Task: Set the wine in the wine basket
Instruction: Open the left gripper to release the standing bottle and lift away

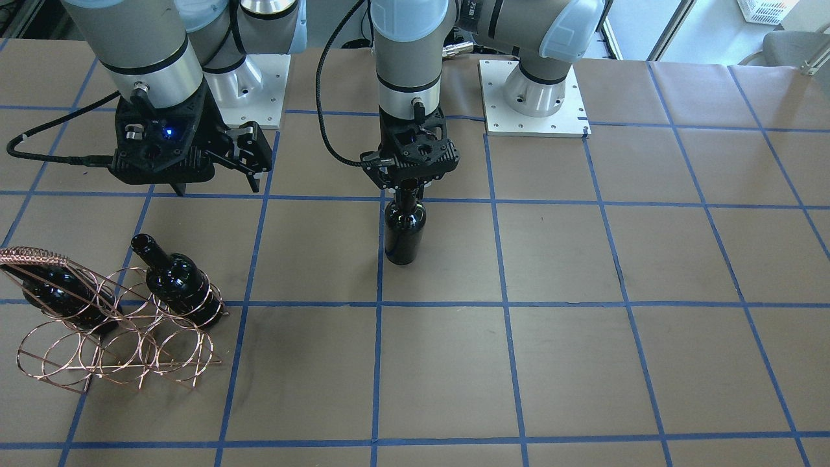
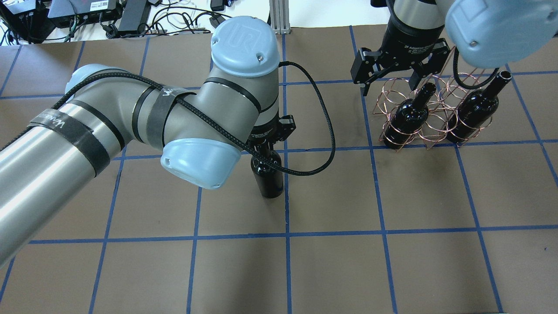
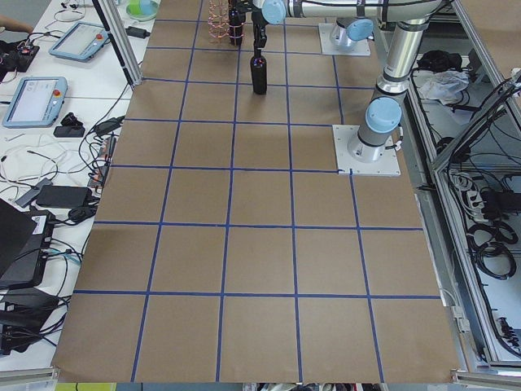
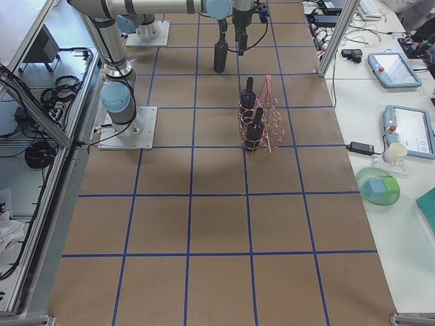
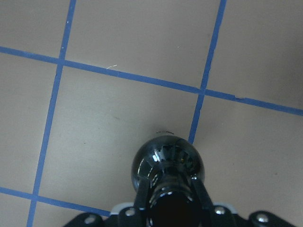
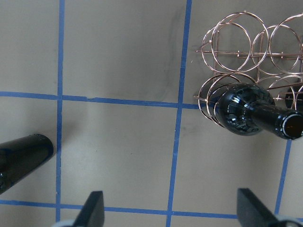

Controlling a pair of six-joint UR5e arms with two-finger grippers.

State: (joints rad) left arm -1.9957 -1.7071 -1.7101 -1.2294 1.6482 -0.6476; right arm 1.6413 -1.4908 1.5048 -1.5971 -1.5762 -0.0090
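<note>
My left gripper (image 1: 406, 188) is shut on the neck of a near-black wine bottle (image 1: 404, 233). The bottle is upright near the table's middle, and I cannot tell if its base touches the paper. It also shows in the overhead view (image 2: 269, 179) and the left wrist view (image 5: 165, 158). The copper wire wine basket (image 1: 110, 337) stands on my right side and holds two alike bottles (image 2: 409, 115) (image 2: 475, 107), necks tilted up. My right gripper (image 2: 394, 80) is open and empty, above the basket's inner end; in the right wrist view (image 6: 171, 210) its fingers are spread wide.
The brown table has blue tape grid lines. Both arms' white base plates (image 1: 535, 97) (image 1: 259, 91) sit at the robot's edge. A black cable (image 2: 322, 131) loops from the left wrist. The basket's rings (image 6: 246, 47) beside the near bottle hold nothing.
</note>
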